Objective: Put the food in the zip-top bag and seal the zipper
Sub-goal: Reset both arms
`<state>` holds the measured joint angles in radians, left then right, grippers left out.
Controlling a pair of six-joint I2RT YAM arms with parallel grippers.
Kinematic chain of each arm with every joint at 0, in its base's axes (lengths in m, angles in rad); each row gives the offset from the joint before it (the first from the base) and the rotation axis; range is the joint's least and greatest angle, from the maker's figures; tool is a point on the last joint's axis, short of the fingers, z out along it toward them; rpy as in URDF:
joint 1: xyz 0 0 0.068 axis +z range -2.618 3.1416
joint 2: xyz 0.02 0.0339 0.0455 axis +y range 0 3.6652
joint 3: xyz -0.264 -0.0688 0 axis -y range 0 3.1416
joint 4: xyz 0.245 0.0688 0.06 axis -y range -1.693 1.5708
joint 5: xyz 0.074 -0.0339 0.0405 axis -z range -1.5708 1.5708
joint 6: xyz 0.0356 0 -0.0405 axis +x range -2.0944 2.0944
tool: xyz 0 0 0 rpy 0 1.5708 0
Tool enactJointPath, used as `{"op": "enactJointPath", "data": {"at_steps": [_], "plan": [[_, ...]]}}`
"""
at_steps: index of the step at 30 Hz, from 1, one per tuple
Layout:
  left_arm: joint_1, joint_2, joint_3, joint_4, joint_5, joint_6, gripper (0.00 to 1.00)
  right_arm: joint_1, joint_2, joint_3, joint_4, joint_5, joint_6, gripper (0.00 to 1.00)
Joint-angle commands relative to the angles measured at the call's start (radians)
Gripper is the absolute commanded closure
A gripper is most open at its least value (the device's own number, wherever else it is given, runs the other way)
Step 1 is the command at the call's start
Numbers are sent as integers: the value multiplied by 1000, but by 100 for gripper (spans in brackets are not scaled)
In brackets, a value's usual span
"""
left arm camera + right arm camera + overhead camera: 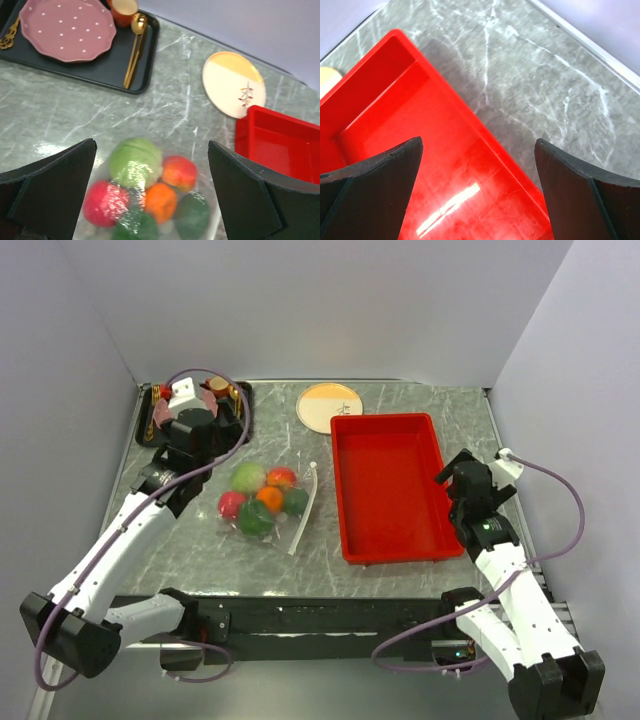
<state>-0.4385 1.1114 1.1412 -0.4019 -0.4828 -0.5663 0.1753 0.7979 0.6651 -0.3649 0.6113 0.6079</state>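
The clear zip-top bag lies on the marble table left of centre. The food is inside it: a light green ball, a red one, an orange one, a red-orange one and two dark green ones. The pale zipper runs along the bag's right edge; I cannot tell whether it is sealed. My left gripper is open and empty, above and just behind the bag. My right gripper is open and empty over the right rim of the red tray.
A black tray at the back left holds a pink dotted plate, a gold spoon and an orange cup. A cream and orange plate lies behind the red tray. Walls enclose the table's left, back and right sides.
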Motion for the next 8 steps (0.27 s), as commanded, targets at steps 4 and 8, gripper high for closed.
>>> {"op": "enactJointPath", "data": {"at_steps": [4, 8], "plan": [[89, -18, -46, 127, 36, 86, 0, -5, 23, 5, 30, 116, 41, 0], [103, -27, -87, 189, 36, 118, 0, -5, 6, -42, 108, 168, 26, 0]]}}
